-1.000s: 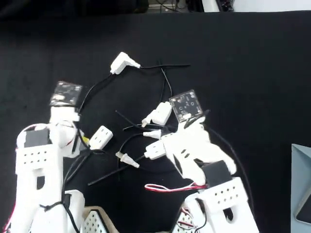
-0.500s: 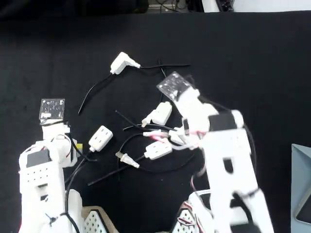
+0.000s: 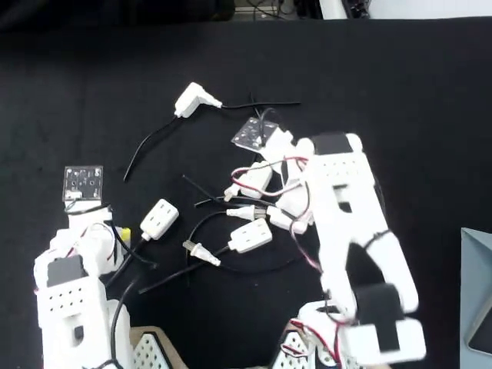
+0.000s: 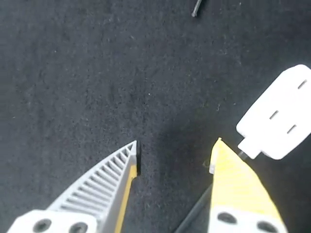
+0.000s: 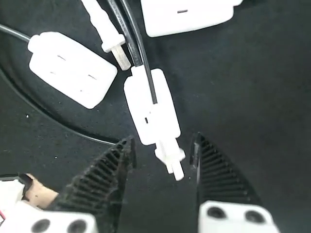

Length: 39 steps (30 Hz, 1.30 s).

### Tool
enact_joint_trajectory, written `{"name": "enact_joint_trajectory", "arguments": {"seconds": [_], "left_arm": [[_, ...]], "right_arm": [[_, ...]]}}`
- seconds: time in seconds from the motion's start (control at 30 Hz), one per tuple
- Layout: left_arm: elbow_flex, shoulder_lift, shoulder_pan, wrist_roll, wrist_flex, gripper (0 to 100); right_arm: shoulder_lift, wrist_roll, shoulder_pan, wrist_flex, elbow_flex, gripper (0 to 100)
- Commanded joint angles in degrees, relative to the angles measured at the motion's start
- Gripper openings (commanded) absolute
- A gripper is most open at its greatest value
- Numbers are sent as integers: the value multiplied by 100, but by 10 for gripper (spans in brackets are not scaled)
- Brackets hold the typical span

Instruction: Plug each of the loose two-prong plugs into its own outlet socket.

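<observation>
The black tabletop (image 3: pixel 430 115) carries everything in a knot left of its middle. Open room lies along the far edge and out to the right edge, where a grey box (image 3: pixel 477 292) sits near the near right corner.

Two arms rise from the near edge. The right arm (image 3: pixel 346 223) stretches over the knot, and the left arm (image 3: pixel 69 292) stands by the near left corner.

I count several outlet sockets, with one just beside the left arm (image 3: pixel 160 217), one nearer the middle (image 3: pixel 250 235) and one under the right gripper. Another white block (image 3: pixel 254 181) lies just beyond them.

There are five plugs. One plug (image 3: pixel 192 98) sits in a socket toward the far edge, and three slim ones (image 3: pixel 201 252) (image 3: pixel 242 211) lie among the black cables (image 3: pixel 154 134). The fifth plug (image 5: pixel 150 111) lies over a socket with its prong end between the fingers of the right gripper (image 5: pixel 163 141), which stand apart on either side of it.

The left gripper (image 4: pixel 176 143) is spread wide over bare tabletop, its yellow finger (image 4: pixel 235 179) just beside a socket (image 4: pixel 279 119).
</observation>
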<state>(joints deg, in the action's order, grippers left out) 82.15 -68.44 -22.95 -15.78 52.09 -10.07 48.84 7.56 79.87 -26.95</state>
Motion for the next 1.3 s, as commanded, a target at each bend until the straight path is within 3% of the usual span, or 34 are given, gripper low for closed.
{"name": "enact_joint_trajectory", "arguments": {"seconds": [0.0,0.37,0.73,0.97,1.27], "left_arm": [[84,-352,-40,9,-18,242],[268,-730,-48,18,-9,242],[242,-730,-48,9,114,242],[259,-730,-48,9,105,242],[259,-730,-48,0,105,242]], "right_arm": [[664,132,-62,44,549,194],[1666,695,-651,677,1516,192],[2141,809,-615,695,1508,190],[2167,818,-536,800,1516,20],[1815,791,-510,1292,1666,12]]}}
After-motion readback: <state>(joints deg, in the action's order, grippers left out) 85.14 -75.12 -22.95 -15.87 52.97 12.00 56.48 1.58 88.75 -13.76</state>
